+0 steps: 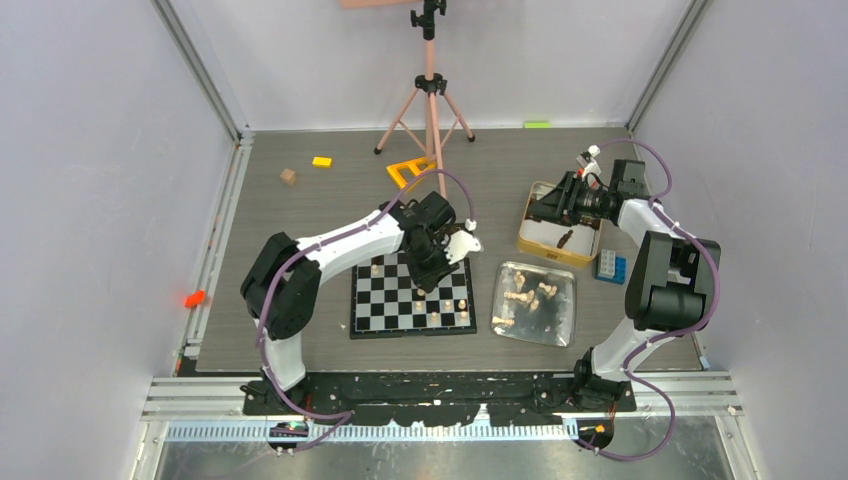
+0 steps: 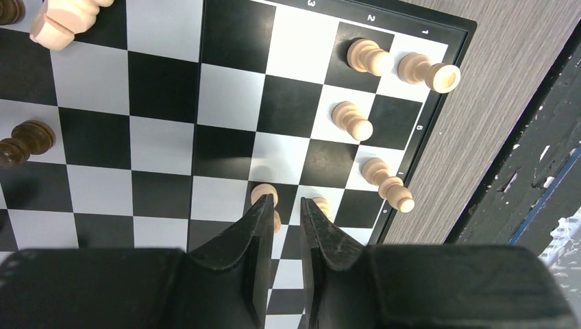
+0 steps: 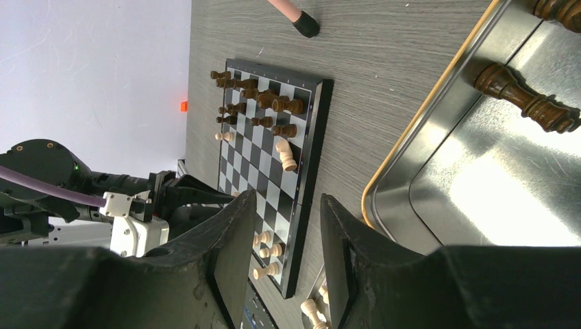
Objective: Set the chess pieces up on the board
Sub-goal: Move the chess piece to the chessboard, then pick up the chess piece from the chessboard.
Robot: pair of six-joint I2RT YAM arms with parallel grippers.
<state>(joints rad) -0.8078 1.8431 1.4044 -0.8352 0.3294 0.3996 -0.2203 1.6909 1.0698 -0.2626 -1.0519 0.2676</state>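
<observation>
On the left gripper (image 2: 288, 209) the fingers (image 2: 255, 236) stood nearly together, with only a thin gap between them and a light pawn (image 2: 263, 194) right at their tips; whether they pinched it I could not tell. The pawn stood upright on the board (image 2: 164, 103), near other upright light pieces (image 2: 353, 120). The right gripper (image 3: 288, 203) held its fingers spread and empty above the gold-rimmed tin (image 3: 435, 103), where a dark piece (image 3: 524, 99) lay flat, its long axis slanting across the floor.
</observation>
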